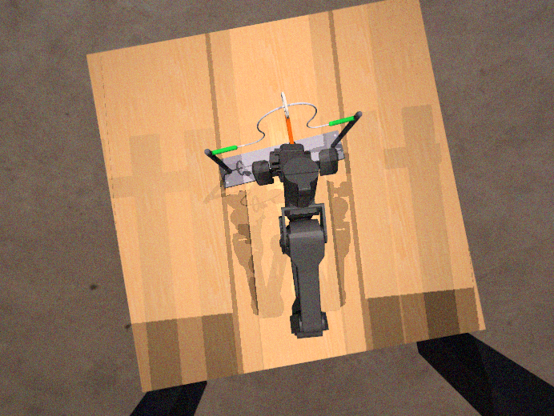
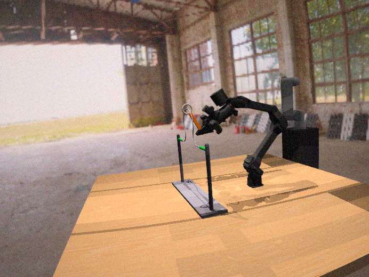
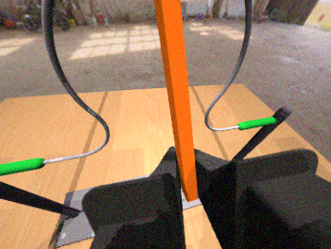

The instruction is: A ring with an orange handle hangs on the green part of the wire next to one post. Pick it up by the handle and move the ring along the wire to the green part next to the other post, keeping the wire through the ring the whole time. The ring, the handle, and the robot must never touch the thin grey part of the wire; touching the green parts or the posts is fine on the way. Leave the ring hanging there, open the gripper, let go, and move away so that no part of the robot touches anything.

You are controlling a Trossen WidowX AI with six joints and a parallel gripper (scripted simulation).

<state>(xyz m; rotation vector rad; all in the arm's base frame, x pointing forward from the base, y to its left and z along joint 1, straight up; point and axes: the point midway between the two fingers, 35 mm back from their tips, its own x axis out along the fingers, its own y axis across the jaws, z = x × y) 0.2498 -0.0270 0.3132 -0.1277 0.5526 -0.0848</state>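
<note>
The white ring (image 1: 283, 98) (image 2: 182, 108) is around the upper middle of the thin grey wire (image 1: 258, 125) (image 2: 193, 135) (image 3: 107, 134). It stands nearly edge-on from above; whether it touches the wire is too small to tell. My gripper (image 1: 291, 144) (image 2: 200, 130) (image 3: 177, 149) is shut on the lower end of the orange handle (image 1: 290, 130) (image 2: 195, 121) (image 3: 177, 81), which slants up to the ring. The left green part (image 1: 224, 150) (image 2: 202, 147) (image 3: 21, 167) and the right green part (image 1: 341, 121) (image 2: 181, 139) (image 3: 258, 123) carry no ring.
The left post (image 1: 219, 162) (image 2: 209, 178) and the right post (image 1: 345, 130) (image 2: 179, 157) rise from a grey base plate (image 1: 234, 181) (image 2: 193, 195) on the wooden table (image 1: 161, 89) (image 2: 134, 244). The wire bends down on both sides of the handle in the wrist view.
</note>
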